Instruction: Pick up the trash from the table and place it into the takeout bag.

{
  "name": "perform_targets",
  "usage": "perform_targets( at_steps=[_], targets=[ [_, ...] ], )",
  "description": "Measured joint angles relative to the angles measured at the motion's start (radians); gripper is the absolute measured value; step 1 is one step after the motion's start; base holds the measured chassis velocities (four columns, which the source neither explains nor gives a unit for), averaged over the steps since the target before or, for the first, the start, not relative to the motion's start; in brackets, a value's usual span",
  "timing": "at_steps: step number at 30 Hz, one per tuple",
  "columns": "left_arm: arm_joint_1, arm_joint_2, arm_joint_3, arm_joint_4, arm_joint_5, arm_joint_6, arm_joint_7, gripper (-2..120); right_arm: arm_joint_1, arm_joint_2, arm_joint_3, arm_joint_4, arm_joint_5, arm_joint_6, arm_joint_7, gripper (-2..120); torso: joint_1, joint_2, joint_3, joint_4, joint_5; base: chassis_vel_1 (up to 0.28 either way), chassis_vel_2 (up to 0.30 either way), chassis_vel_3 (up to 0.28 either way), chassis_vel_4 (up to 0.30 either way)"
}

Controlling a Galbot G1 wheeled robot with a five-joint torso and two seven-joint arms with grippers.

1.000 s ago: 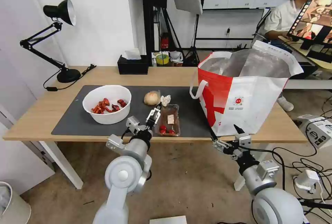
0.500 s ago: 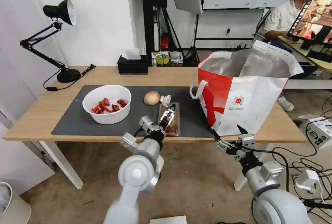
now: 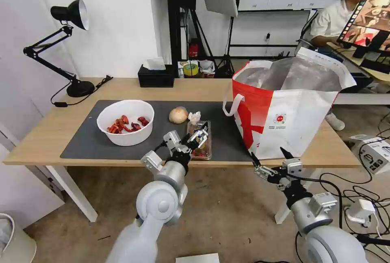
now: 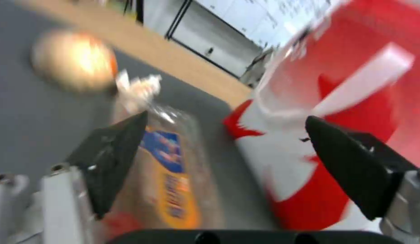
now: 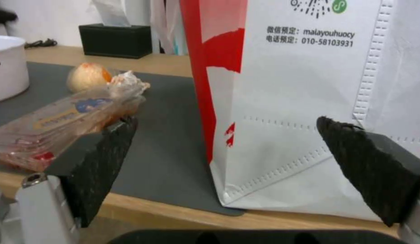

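Grippers first: I count two. My right gripper (image 3: 267,160) hangs at five o'clock below the table (image 3: 44,133) edge, fingers spread apart and holding nothing, facing the one takeout bag (image 3: 284,121). My left gripper (image 3: 200,133) sits near centre, jaws wide apart over the clear tray (image 3: 200,149), not clamped on it. Trash, I count four pieces on the mat (image 3: 85,141): that tray, the crumpled tissue (image 3: 194,117) touching its far end, the tan ball (image 3: 178,115) just beside, and one white bowl (image 3: 125,121) at nine o'clock. Farthest, at eleven o'clock, one black tissue box (image 3: 156,78).
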Motion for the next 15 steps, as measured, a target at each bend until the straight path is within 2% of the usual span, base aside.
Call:
perform_targets(
  at_steps=[1,2,3,4,7,9,11,12,13,15],
  targets=[
    [0.000,0.000,0.000,0.000,0.000,0.000,0.000,88,0.000,0.000,0.000,0.000,0.000,0.000,0.000,100,0.000,0.000,0.000,0.0000,0.0000,0.000,0.000,0.000,0.000],
    [-0.014,0.040,0.013,0.011,0.069,-0.002,0.030,82,0.002,-0.002,0.000,0.002,0.012,0.000,0.001,100,0.000,0.000,0.000,0.0000,0.0000,0.000,0.000,0.000,0.000],
    [-0.018,0.052,0.016,0.015,0.086,-0.003,0.038,80,0.003,-0.003,0.000,0.002,0.018,-0.001,0.001,100,0.000,0.000,0.000,0.0000,0.0000,0.000,0.000,0.000,0.000],
    [-0.036,0.090,0.031,0.024,0.133,-0.006,0.060,74,0.006,-0.005,0.000,0.003,0.034,-0.001,0.002,100,0.000,0.000,0.000,0.0000,-0.0001,0.000,0.000,0.000,0.000],
    [-0.047,0.113,0.037,0.031,0.158,-0.006,0.072,67,0.008,-0.007,-0.001,0.004,0.043,-0.003,0.003,100,0.000,0.000,0.000,0.0000,-0.0001,0.000,0.000,0.000,0.000],
    [-0.070,0.157,0.037,0.039,0.210,-0.006,0.110,55,0.013,-0.014,-0.001,0.006,0.055,-0.006,0.008,100,0.000,0.000,0.000,-0.0001,0.0000,0.000,0.000,0.000,0.000],
    [-0.074,0.166,0.037,0.040,0.214,-0.005,0.116,52,0.014,-0.016,-0.001,0.006,0.056,-0.006,0.009,100,0.000,0.000,0.000,0.0000,0.0000,0.000,0.000,0.000,0.000],
    [-0.079,0.179,0.039,0.040,0.217,-0.002,0.127,43,0.017,-0.020,-0.001,0.005,0.057,-0.007,0.009,100,0.000,0.000,0.000,0.0000,0.0000,0.000,0.000,0.000,0.000],
    [-0.079,0.179,0.039,0.040,0.217,-0.002,0.127,43,0.017,-0.020,-0.001,0.005,0.057,-0.007,0.009,100,0.000,0.000,0.000,0.0000,0.0000,0.000,0.000,0.000,0.000],
    [-0.084,0.202,0.052,0.043,0.221,-0.001,0.144,33,0.022,-0.027,-0.002,0.002,0.066,-0.009,0.011,100,0.000,0.000,0.000,0.0000,0.0001,0.000,0.000,0.000,0.000]
  ],
)
